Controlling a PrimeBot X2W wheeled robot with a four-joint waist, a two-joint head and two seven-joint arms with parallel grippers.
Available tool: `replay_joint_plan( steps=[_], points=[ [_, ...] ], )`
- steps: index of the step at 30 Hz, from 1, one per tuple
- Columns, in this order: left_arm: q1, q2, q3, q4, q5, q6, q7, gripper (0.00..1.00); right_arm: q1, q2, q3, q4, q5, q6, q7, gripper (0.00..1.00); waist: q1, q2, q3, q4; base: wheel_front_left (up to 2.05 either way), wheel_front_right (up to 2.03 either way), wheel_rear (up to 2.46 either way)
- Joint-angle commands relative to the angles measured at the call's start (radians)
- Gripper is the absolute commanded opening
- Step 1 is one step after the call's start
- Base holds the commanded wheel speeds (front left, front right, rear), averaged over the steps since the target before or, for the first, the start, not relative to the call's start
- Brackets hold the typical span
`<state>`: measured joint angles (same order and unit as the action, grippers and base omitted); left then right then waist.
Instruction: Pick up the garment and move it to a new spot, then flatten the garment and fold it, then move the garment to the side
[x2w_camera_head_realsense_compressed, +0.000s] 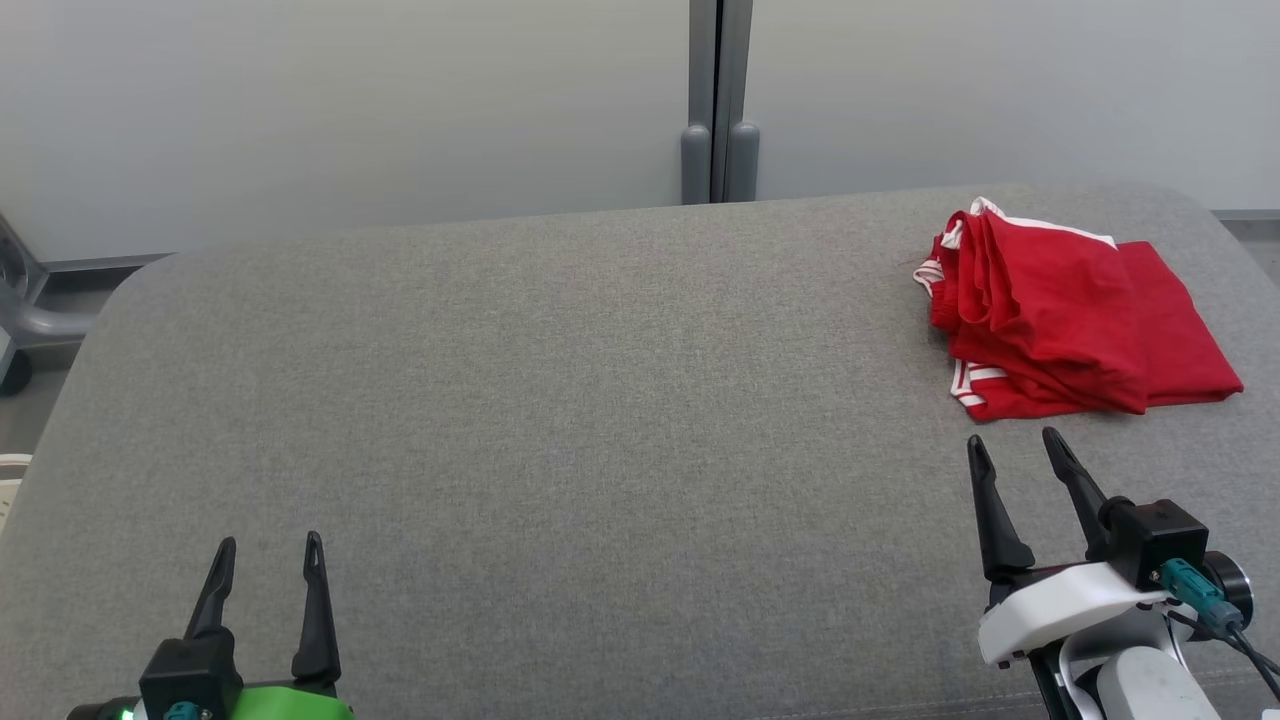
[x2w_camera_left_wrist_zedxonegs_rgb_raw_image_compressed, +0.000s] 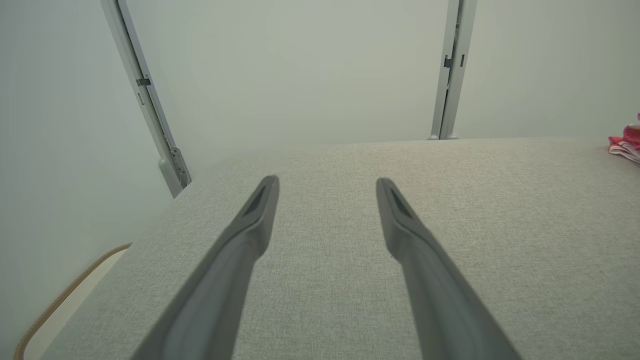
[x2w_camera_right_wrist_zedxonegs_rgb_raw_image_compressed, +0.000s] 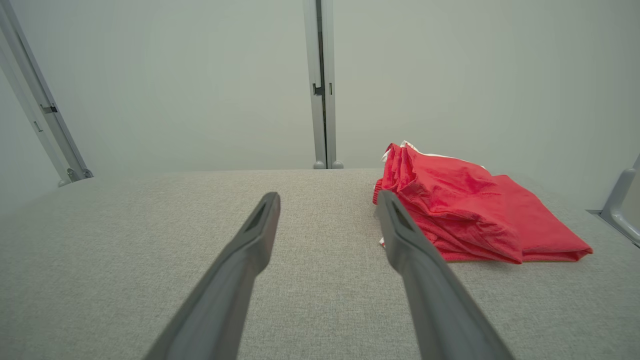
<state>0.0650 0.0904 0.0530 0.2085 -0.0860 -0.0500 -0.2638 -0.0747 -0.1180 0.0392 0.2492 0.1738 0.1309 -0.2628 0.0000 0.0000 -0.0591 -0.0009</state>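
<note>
The garment (x2w_camera_head_realsense_compressed: 1070, 320) is red with white trim and lies folded in a thick bundle at the far right of the grey padded table (x2w_camera_head_realsense_compressed: 560, 400). In the right wrist view the garment (x2w_camera_right_wrist_zedxonegs_rgb_raw_image_compressed: 465, 215) sits just beyond and right of my fingers. My right gripper (x2w_camera_head_realsense_compressed: 1015, 445) hovers open a little in front of it, apart from the cloth, with nothing between its fingers. At the near left my left gripper (x2w_camera_head_realsense_compressed: 268, 545) stands open over bare fabric. A sliver of the garment (x2w_camera_left_wrist_zedxonegs_rgb_raw_image_compressed: 625, 145) shows at the right edge of the left wrist view, past my left gripper (x2w_camera_left_wrist_zedxonegs_rgb_raw_image_compressed: 327, 182).
A pale wall with a vertical grey post (x2w_camera_head_realsense_compressed: 718, 100) runs behind the table. The table's left edge drops off beside a grey frame (x2w_camera_head_realsense_compressed: 30, 310). A wide stretch of grey surface lies between the two grippers.
</note>
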Motion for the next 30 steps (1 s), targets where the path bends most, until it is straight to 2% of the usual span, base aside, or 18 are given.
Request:
replay_joint_plan(
  steps=[1, 10, 11, 15, 30],
  points=[
    [0.008, 0.006, -0.002, -0.005, -0.005, -0.005, 0.000, 1.00, 0.002, -0.001, -0.002, -0.003, -0.003, -0.001, -0.002, 1.00, 0.0000, 0.0000, 0.000, 0.000, 0.00, 0.00, 0.00],
    [0.017, 0.004, -0.008, -0.029, -0.013, -0.015, 0.000, 1.00, 0.002, -0.003, 0.001, -0.005, -0.001, 0.000, -0.002, 1.00, 0.0000, 0.0000, -0.001, 0.001, 0.00, 0.00, 0.00],
    [0.005, 0.000, -0.009, -0.025, -0.008, -0.012, 0.000, 0.00, 0.000, 0.000, 0.002, 0.000, 0.000, 0.000, 0.000, 0.00, 0.0000, 0.0000, -0.001, 0.001, 0.00, 0.00, 0.00],
    [0.008, -0.012, -0.012, 0.010, -0.022, -0.013, 0.004, 0.00, 0.016, 0.010, -0.001, 0.030, 0.011, 0.000, 0.008, 0.00, 0.0000, 0.0000, -0.001, 0.001, 0.00, 0.00, 0.00],
    [-0.048, -0.017, -0.072, 0.026, -0.351, -0.028, 0.018, 0.00, -0.015, 0.022, -0.115, 0.039, 0.296, 0.000, 0.154, 0.00, 0.0000, 0.0000, 0.008, 0.001, 0.00, 0.00, 0.00]
  ],
)
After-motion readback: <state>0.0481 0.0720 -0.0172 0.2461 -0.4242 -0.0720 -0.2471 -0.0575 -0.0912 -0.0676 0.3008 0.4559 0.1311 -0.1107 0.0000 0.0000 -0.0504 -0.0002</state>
